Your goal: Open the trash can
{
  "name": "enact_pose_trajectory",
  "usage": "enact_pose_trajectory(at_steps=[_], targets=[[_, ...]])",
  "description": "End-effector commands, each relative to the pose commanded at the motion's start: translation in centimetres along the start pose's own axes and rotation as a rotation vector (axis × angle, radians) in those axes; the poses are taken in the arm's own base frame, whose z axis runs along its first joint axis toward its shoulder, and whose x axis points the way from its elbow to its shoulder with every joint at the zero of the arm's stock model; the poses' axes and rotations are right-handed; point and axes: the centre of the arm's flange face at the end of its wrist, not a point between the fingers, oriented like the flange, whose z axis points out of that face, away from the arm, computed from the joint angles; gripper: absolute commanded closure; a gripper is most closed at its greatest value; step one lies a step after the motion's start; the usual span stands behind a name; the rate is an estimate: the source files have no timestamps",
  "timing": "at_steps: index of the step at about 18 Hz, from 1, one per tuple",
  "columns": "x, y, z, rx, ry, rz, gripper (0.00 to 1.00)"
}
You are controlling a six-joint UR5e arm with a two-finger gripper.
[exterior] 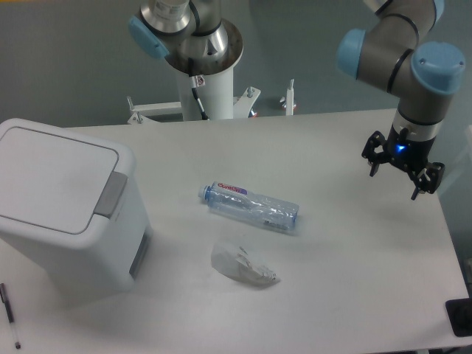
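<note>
**Kid:** What are your jaws doing?

**Me:** My black two-finger gripper (403,171) hangs over the far right side of the big white table (346,243). My jaws are spread apart. They hold nothing. A small blue light glows just above them.

**Kid:** What is close to you?

**Me:** Not much. The nearest thing is a clear plastic bottle with a blue cap (249,207). It lies on its side near the middle of the table, well apart from me. Just in front of it sits a crumpled bit of clear plastic (242,265). I think it is a wrapper or a bag, but it is hard to tell from here.

**Kid:** Where is the bin?

**Me:** The large white boxy plastic trash can (70,210) stands on the far left side of the table, a long way from my jaws. Its flat lid is down. The grey push tab (113,195) is on the edge of the lid that faces the bottle.

**Kid:** Anything else?

**Me:** A thin dark pen (9,315) lies at the left edge, in front of the can.
</note>
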Motion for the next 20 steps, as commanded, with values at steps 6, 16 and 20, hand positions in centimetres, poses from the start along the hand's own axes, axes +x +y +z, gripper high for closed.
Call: enact_pose_trajectory(at_steps=[6,16,20], targets=[[0.0,0.0,0.0,0.003,0.001,0.0,0.0],[1.8,0.9,1.0,0.143,0.028,-0.044,0.0],[3.3,0.3,1.2,0.201,0.003,-0.06,0.0]])
